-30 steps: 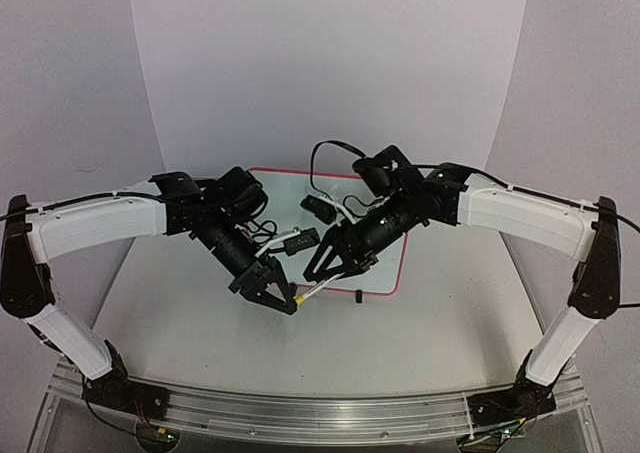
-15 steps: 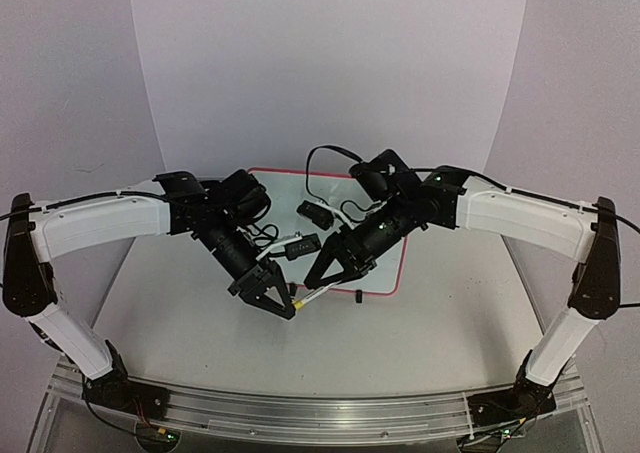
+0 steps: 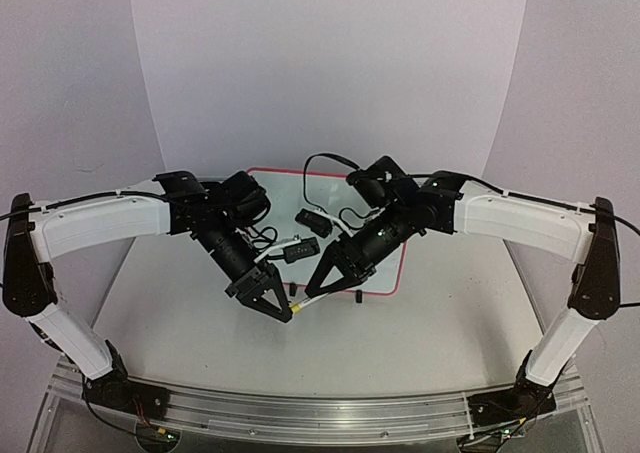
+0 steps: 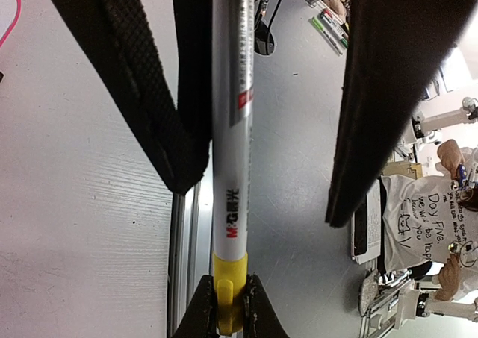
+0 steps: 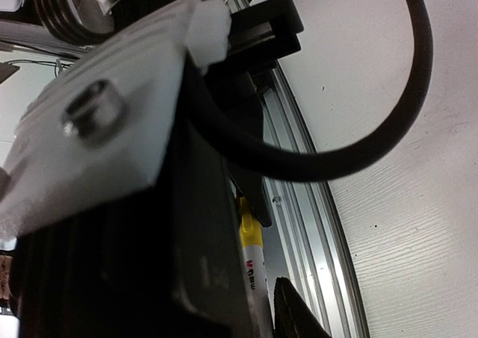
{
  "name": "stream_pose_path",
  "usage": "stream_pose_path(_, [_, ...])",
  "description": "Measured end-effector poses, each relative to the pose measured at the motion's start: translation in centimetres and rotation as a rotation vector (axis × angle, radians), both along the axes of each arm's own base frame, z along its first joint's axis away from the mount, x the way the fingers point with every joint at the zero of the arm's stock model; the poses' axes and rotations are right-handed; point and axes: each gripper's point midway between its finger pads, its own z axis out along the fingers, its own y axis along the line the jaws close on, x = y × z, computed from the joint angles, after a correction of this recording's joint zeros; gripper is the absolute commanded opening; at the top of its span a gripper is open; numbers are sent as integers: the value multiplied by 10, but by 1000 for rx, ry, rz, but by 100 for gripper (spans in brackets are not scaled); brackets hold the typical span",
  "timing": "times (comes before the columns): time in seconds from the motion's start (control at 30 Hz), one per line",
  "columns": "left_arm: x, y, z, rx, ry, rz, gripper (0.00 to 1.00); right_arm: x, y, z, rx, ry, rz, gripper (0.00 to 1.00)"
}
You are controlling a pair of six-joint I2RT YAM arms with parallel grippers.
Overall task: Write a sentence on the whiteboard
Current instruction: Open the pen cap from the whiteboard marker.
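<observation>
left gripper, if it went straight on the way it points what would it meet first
Most likely the right gripper, which straddles the white barrel of the marker that the left gripper holds, straight ahead of it.

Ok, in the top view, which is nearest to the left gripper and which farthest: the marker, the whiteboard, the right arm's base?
1. The marker, held in the left gripper itself.
2. The whiteboard, just behind it, toward the right side.
3. The right arm's base, far off at the near right corner.
</observation>
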Motion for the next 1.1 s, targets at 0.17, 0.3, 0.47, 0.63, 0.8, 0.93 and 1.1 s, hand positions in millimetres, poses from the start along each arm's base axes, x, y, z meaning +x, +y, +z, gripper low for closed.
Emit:
stream_pose_path(0.17, [0,1,0,1,-8,-5,0,-1,0,-2,-1,0,5,29])
stream_pose_path(0.3, [0,1,0,1,-13,-8,0,-1,-1,-2,0,-5,8,25])
stream_pose_path(0.47, [-1,1,0,3,-16,-10,0,-3,-2,-5,-8,-7,15,36])
stream_pose_path(0.63, [2,1,-2,10,-28,1,0,-3,-3,-8,-18,-41,15,60])
stream_pose_path(0.8, [6,-3,4,-21,-46,19,0,2,-3,-4,-19,-88,-15,65])
stream_pose_path(0.93, [7,-4,11,-58,-58,37,0,4,-3,9,13,-117,-34,64])
stream_pose_path(1.1, [8,-7,13,-72,-60,47,0,5,0,18,46,-121,-42,57])
